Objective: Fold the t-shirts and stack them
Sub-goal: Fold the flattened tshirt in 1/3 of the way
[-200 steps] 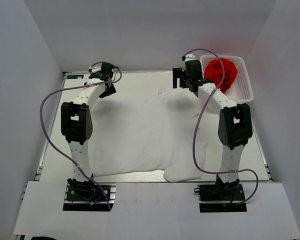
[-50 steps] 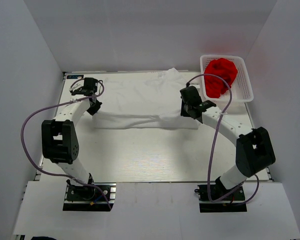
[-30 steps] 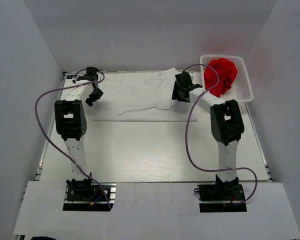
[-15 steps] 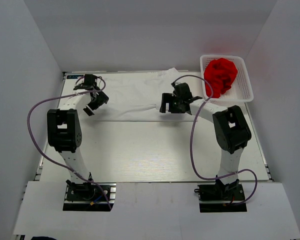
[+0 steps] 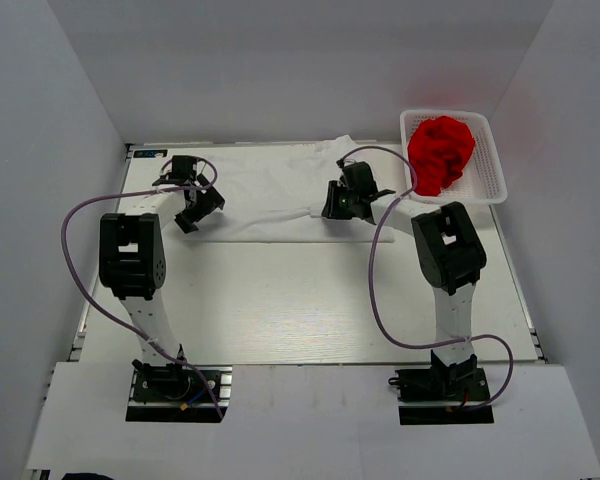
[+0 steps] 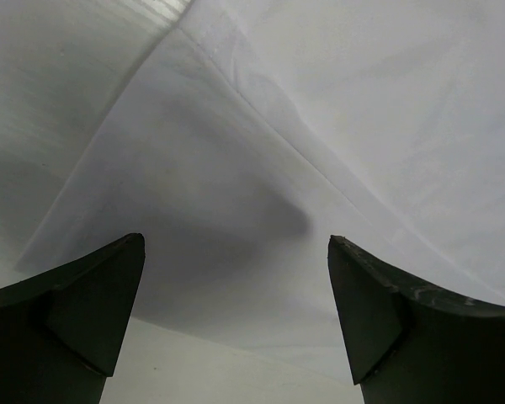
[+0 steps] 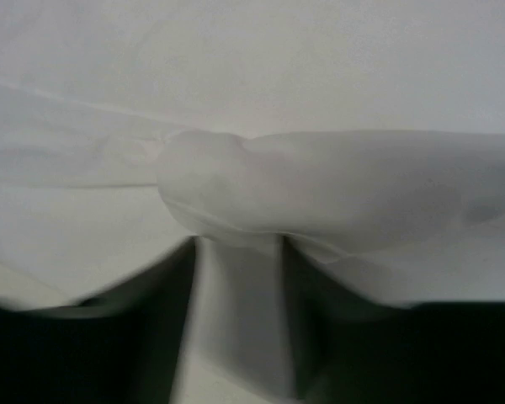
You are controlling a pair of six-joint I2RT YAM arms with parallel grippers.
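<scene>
The white t-shirt [image 5: 270, 185] lies folded into a wide band at the back of the table. My left gripper [image 5: 198, 212] hangs open over its left front corner; in the left wrist view the gripper [image 6: 236, 311] has only flat cloth [image 6: 320, 126] under its spread fingers. My right gripper [image 5: 332, 205] is at a raised fold on the shirt's front edge. Seen from the right wrist, that gripper [image 7: 238, 244] stands part-way closed, its tips under a bunched fold [image 7: 320, 185]; the blur hides whether they pinch it. The red t-shirt [image 5: 440, 150] is heaped in the basket.
The white lattice basket [image 5: 485, 190] stands at the back right corner, close to my right arm. White walls close in the table on the left, back and right. Purple cables loop from both arms.
My left gripper has stayed open and dropped slightly toward me. My right gripper has moved left along the shirt to the raised fold, and its jaws have narrowed.
</scene>
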